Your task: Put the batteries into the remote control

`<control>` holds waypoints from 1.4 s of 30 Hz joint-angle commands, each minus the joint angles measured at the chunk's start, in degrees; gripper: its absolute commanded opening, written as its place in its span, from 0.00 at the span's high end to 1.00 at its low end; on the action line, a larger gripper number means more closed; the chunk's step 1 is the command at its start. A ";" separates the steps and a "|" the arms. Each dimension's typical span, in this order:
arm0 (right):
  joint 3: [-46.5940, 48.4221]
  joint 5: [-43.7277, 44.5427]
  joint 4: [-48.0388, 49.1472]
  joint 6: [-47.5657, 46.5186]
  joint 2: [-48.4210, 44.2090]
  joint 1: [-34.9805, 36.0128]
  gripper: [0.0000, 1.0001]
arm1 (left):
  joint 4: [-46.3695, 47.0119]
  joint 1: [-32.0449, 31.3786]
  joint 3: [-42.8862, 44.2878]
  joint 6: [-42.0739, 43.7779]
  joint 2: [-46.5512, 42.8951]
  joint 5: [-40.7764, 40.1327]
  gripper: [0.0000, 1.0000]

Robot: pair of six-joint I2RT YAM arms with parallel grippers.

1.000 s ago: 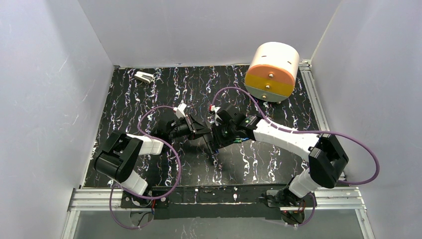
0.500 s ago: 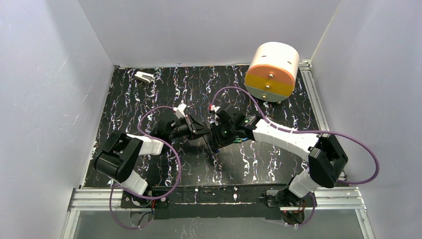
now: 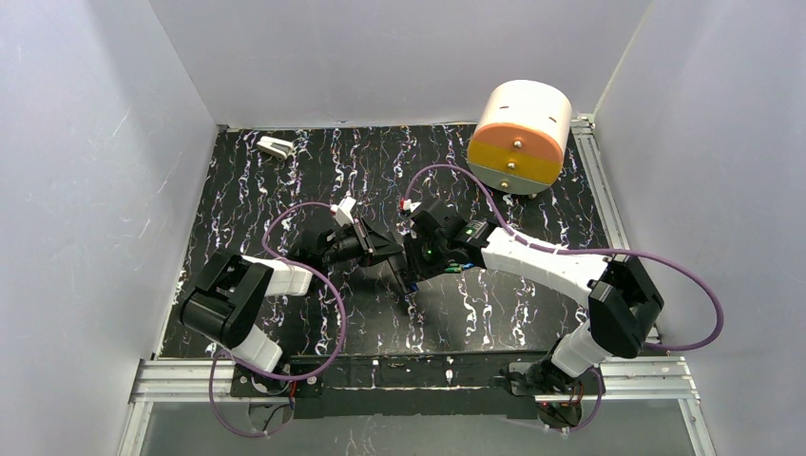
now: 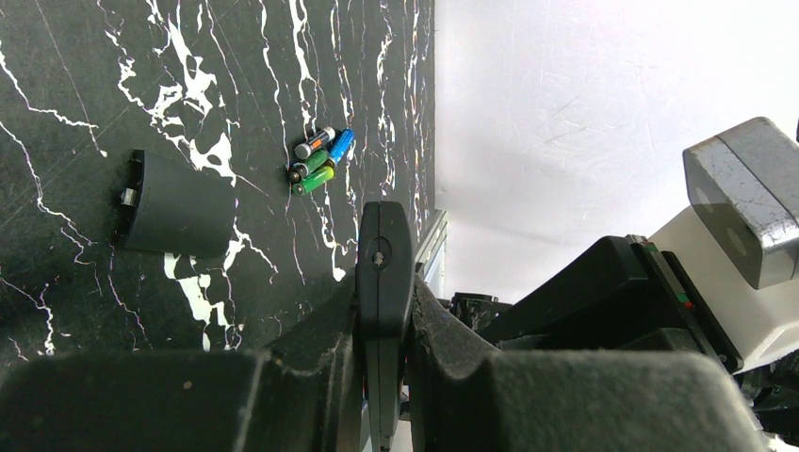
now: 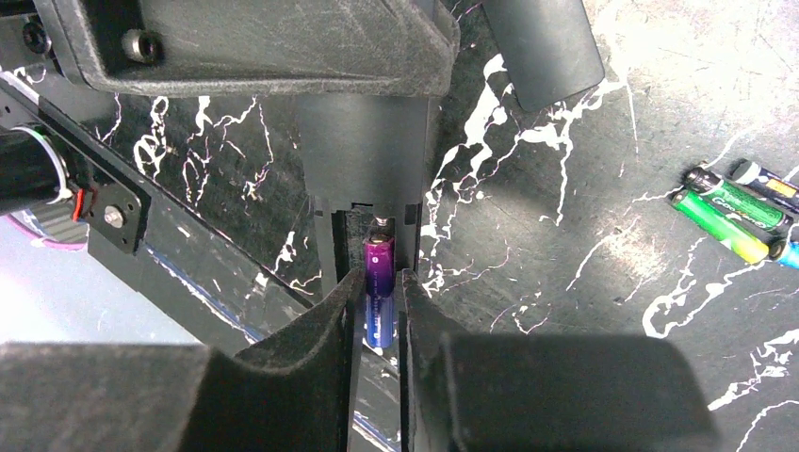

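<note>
From above, the left gripper [image 3: 388, 255] and the right gripper [image 3: 412, 266] meet tip to tip at the middle of the black marbled surface [image 3: 494, 304]. The remote control is hidden between them here, and how the jaws stand cannot be told from this height. A round white, orange and yellow drum [image 3: 521, 133] stands well behind the remote and to its right. A small white-and-grey block [image 3: 276, 146] lies well behind it to the left.

From the left wrist, the left jaws are pressed tight on the remote control [image 4: 382, 245]. It looks dark from here, a thin bar seen edge-on and rising out of the grip. Beyond the remote, a few loose batteries [image 4: 318, 160], green, blue and grey, lie bunched and touching on the surface. A curved dark cover [image 4: 179, 207] lies left of the remote, apart from the bunch.

From the right wrist, the right jaws are nearly closed, pinching a blue-violet battery [image 5: 378, 259]. Its top end sits in the remote's open battery bay [image 5: 350, 218], just under a small metal contact. The cover lies beyond the remote to the right, and the loose batteries are farther right.
</note>
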 commanded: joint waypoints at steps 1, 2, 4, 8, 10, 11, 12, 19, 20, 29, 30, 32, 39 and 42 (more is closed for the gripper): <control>2.31 3.30 0.08 0.98 -0.06 0.36 0.73 | 2.11 -0.36 0.31 -1.67 -0.94 1.29 1.00; 2.40 3.68 0.23 1.19 -0.35 0.35 0.71 | 2.11 -0.35 0.26 -1.97 -1.00 1.16 1.00; 2.47 4.12 0.77 1.87 -0.87 0.35 0.70 | 2.11 -0.35 0.22 -2.44 -1.60 0.84 1.00; 2.34 4.33 2.27 3.92 -2.05 0.36 0.65 | 1.88 -0.34 0.39 -3.52 -2.60 0.23 1.00; 1.66 5.21 3.59 5.31 -3.52 0.30 0.61 | 1.55 -0.34 0.48 -3.94 -2.68 -0.14 1.00; 1.10 6.25 4.41 6.02 -4.39 0.29 0.58 | 1.50 -0.34 0.48 -4.31 -2.72 -0.30 1.00; 0.28 7.60 5.13 6.28 -5.36 0.32 0.56 | 1.49 -0.34 0.56 -4.60 -2.62 -0.37 1.00; -6.69 12.06 12.52 8.69 -12.80 0.21 0.38 | 0.83 -0.25 2.02 -5.87 -2.95 0.85 1.00; -7.33 12.24 12.82 8.84 -13.25 0.23 0.38 | 0.47 -0.25 2.05 -5.80 -3.05 0.86 1.00; -10.04 9.12 13.79 5.91 -12.62 0.22 0.42 | -0.98 -0.25 2.74 -5.76 -4.38 1.71 1.00; -10.14 8.52 14.10 5.49 -12.54 0.23 0.43 | -1.23 -0.25 2.84 -5.66 -4.35 1.74 1.00; -10.08 8.01 14.32 5.03 -12.30 0.26 0.44 | -1.46 -0.25 2.93 -5.57 -4.35 1.96 1.00; -9.75 6.11 14.10 4.16 -10.62 0.20 0.48 | -1.49 -0.25 3.18 -5.52 -4.18 2.08 1.00; -9.72 6.11 13.78 4.03 -10.15 0.26 0.48 | -1.49 -0.25 3.36 -5.55 -3.92 2.19 1.00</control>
